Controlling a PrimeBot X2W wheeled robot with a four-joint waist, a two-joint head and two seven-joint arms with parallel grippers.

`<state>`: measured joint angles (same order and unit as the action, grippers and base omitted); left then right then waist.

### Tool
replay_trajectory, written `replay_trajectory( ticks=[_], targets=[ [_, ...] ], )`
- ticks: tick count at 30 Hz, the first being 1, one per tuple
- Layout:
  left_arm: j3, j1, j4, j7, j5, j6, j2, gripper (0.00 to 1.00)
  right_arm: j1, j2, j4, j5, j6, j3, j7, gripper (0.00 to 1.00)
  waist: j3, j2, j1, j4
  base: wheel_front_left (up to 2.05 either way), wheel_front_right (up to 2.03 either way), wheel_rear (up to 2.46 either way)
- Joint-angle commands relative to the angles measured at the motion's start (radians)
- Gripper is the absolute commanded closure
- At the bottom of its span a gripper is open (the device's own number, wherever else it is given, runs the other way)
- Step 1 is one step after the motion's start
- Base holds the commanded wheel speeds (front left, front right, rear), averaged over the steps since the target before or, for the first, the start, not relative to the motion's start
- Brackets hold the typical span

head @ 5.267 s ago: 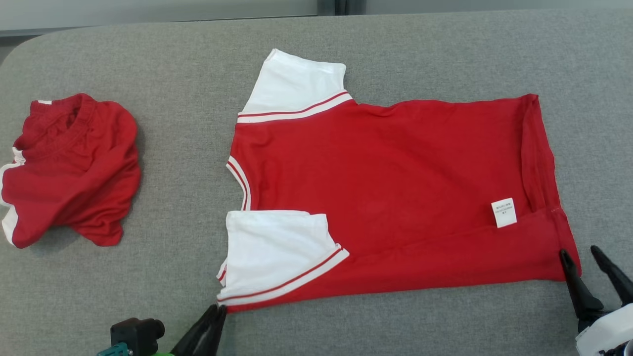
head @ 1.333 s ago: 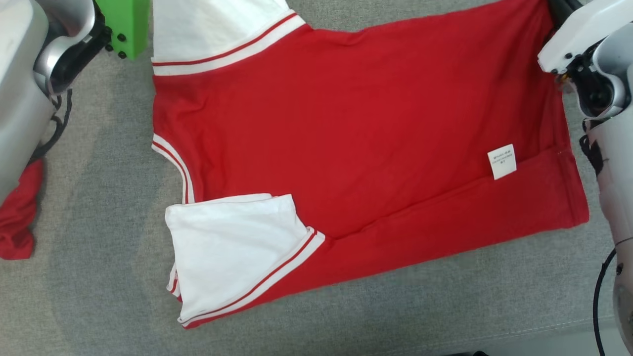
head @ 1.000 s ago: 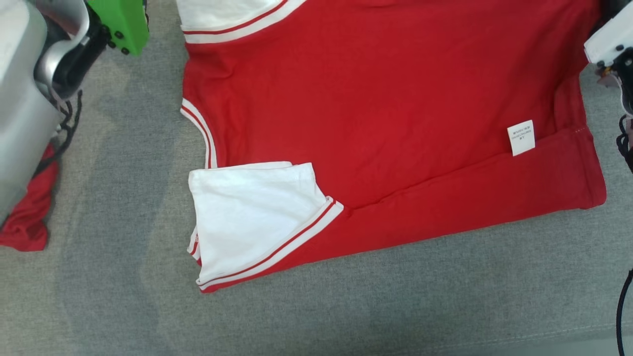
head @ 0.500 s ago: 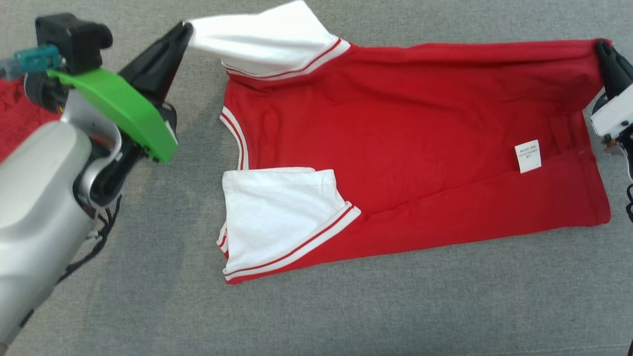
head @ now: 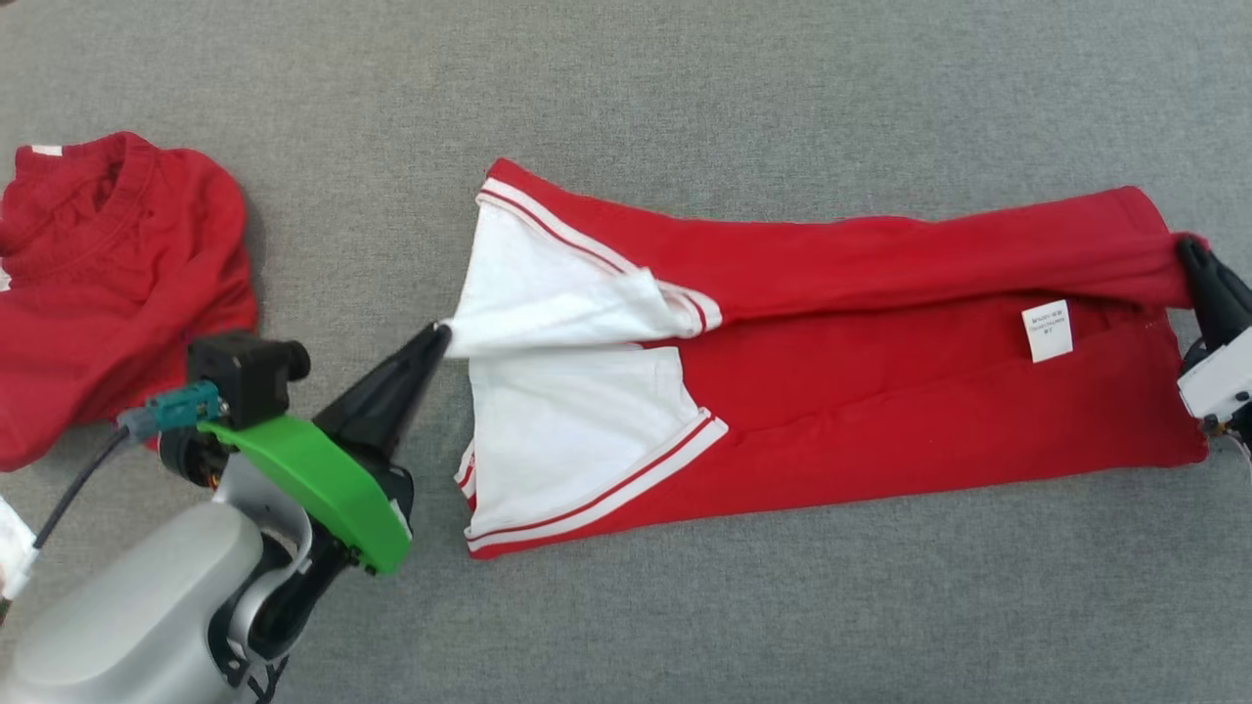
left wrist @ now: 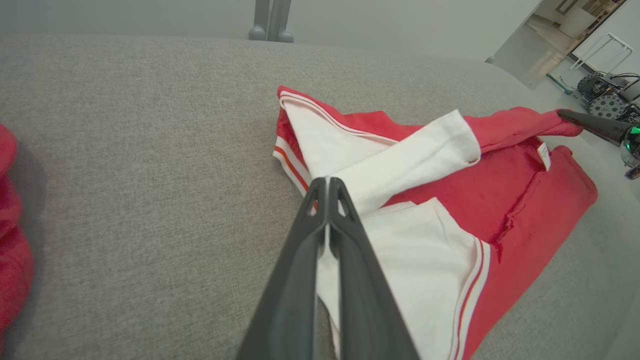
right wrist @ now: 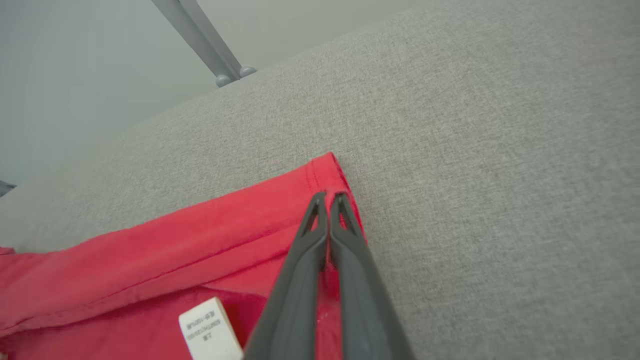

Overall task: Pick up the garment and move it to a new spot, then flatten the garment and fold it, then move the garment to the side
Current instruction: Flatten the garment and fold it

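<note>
Red, white-sleeved garment (head: pixel 831 420) lies on the grey surface (head: pixel 685 78), far edge folded over, seemingly inside out.

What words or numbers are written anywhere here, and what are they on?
White label on the red and white shirt: a few lines of tiny print, too small and blurred to read, even in the closer right wrist view.
Small white tag at the collar of the crumpled red garment: no print can be made out.
No other writing.

Soft, even overhead light, no glare. The crumpled red shirt (head: pixel 108 284) drops a faint shadow on the grey fabric (head: pixel 782 606). Wrist views bow at the edges; the left gripper (left wrist: pixel 327 182) looks soft near the lens.
</note>
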<state>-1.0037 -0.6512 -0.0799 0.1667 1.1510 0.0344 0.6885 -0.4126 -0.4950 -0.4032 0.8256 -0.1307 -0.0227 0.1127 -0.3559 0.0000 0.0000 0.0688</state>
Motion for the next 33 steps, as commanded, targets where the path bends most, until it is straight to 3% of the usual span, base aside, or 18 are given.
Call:
replay_trajectory(
  ticks=[1,16,17,18,21,25,28,33],
  targets=[
    [-0.002,0.023,0.007,0.002,0.013,0.009,0.011,1.0,0.026,-0.003,0.008,0.004,0.0,0.002,-0.001,1.0,0.001,0.0,0.0,0.001,0.0,0.0,0.0],
    [-0.035,0.09,-0.017,-0.005,0.032,0.026,-0.014,1.0,0.098,0.027,0.003,-0.011,0.0,0.003,0.005,0.97,0.005,0.0,0.0,0.0,0.0,0.0,0.0],
    [-0.036,0.093,-0.022,-0.003,0.033,0.027,-0.018,0.92,0.099,0.03,0.002,-0.008,0.0,0.001,0.004,0.55,0.01,0.0,0.0,-0.001,0.0,0.0,0.0],
    [-0.035,0.096,-0.029,0.007,0.03,0.034,-0.023,0.02,0.101,0.033,0.002,-0.004,0.0,0.002,-0.006,0.0,0.018,0.0,0.0,-0.001,0.0,0.0,0.0],
    [-0.027,0.096,-0.04,0.054,-0.033,0.067,-0.029,0.0,0.115,0.036,0.014,0.005,0.0,0.01,-0.033,0.0,0.041,0.0,0.0,-0.004,0.0,0.0,0.0],
    [0.021,0.137,-0.036,0.095,-0.14,0.157,-0.066,0.0,0.175,0.037,0.044,0.007,0.0,0.024,-0.083,0.0,0.078,0.0,0.0,-0.003,0.0,0.0,0.0],
    [0.169,0.212,0.007,0.098,-0.227,0.215,-0.146,0.0,0.241,0.048,0.067,-0.019,0.0,0.033,-0.152,0.0,0.107,0.0,0.0,0.001,0.0,0.0,0.0],
    [0.398,0.399,0.055,0.098,-0.437,0.243,-0.285,0.0,0.323,0.105,0.07,-0.07,0.0,0.026,-0.259,0.0,0.157,0.0,0.0,-0.01,0.0,0.0,0.0]
  ],
)
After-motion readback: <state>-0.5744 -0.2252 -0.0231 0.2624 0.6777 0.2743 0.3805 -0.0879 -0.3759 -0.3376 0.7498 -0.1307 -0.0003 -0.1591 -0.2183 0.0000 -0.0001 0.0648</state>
